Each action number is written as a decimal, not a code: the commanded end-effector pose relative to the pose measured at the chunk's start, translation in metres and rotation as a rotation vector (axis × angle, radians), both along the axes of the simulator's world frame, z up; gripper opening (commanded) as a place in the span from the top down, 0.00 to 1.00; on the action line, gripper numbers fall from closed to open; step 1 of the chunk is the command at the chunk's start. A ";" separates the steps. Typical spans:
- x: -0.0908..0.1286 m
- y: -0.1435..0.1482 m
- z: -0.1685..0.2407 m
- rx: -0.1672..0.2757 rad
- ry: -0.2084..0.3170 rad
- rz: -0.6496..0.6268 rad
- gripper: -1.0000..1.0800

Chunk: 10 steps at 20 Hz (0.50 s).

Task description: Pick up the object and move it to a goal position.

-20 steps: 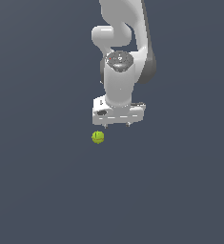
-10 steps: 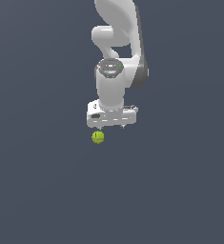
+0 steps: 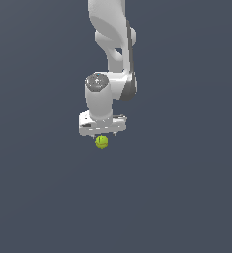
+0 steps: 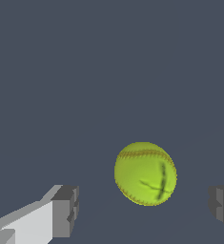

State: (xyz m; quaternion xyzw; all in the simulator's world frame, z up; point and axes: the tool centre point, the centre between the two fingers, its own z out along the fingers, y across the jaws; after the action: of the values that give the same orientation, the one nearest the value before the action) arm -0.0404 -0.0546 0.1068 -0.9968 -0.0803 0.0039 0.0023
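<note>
A small yellow-green ball (image 3: 101,142) with a reddish seam lies on the flat grey floor, just below my white gripper (image 3: 102,133) in the exterior view. In the wrist view the ball (image 4: 145,173) sits between the two grey fingertips (image 4: 66,210), nearer the other fingertip, and touches neither. The gripper (image 4: 144,209) is open and empty, its jaws spread wider than the ball. In the exterior view the hand hides most of the fingers but not the ball's upper edge.
The white arm (image 3: 112,44) rises above the hand toward the top of the exterior view. Around the ball there is only plain dark grey floor (image 3: 186,188). No goal marker shows.
The arm has swung toward the exterior view's left and lowered, so the hand now stands straight over the ball. The ball has not moved.
</note>
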 end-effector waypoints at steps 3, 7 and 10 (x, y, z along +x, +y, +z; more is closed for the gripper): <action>-0.006 -0.014 -0.012 -0.003 -0.007 0.016 0.04; -0.008 -0.018 -0.015 -0.004 -0.008 0.020 0.04; -0.007 -0.017 -0.016 -0.004 -0.007 0.018 0.04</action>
State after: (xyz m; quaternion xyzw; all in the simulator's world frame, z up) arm -0.0477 -0.0717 0.0918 -0.9960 -0.0888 0.0008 0.0002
